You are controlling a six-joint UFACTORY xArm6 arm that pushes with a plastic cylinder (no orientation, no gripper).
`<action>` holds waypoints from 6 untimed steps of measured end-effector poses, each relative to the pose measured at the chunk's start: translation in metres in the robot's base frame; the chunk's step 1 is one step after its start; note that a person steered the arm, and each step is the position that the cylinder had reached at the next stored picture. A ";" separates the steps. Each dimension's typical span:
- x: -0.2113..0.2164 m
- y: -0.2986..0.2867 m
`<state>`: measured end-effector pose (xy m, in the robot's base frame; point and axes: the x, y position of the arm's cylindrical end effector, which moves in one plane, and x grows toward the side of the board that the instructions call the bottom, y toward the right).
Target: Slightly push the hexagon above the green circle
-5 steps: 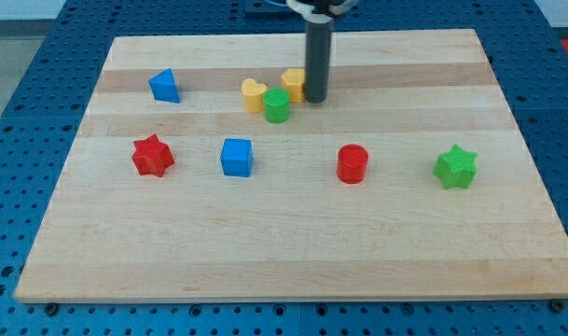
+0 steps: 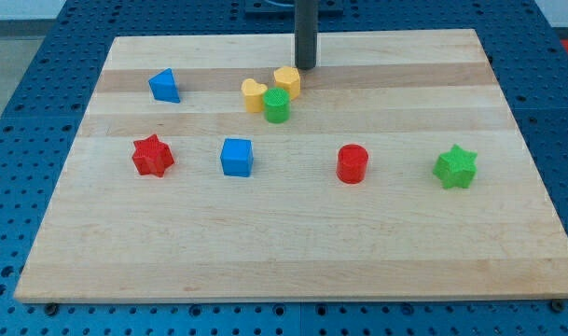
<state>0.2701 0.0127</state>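
A yellow hexagon [image 2: 287, 79] lies near the view's top middle, touching the green circle [image 2: 277, 105] just below it. A yellow heart [image 2: 254, 95] sits against the green circle's left side. My tip [image 2: 306, 67] rests on the board just above and to the right of the yellow hexagon, a small gap apart from it.
A blue triangle-like block [image 2: 164, 86] is at the upper left. A red star [image 2: 153, 155] and a blue cube [image 2: 237, 157] lie at the left middle. A red cylinder [image 2: 353, 163] and a green star [image 2: 455, 167] lie at the right. The wooden board [image 2: 284, 271] ends on all sides.
My tip has moved up and slightly left, from the hexagon's right side to above its upper right. The yellow hexagon has shifted slightly left; the other blocks show no clear shift.
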 end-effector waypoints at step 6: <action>-0.052 -0.231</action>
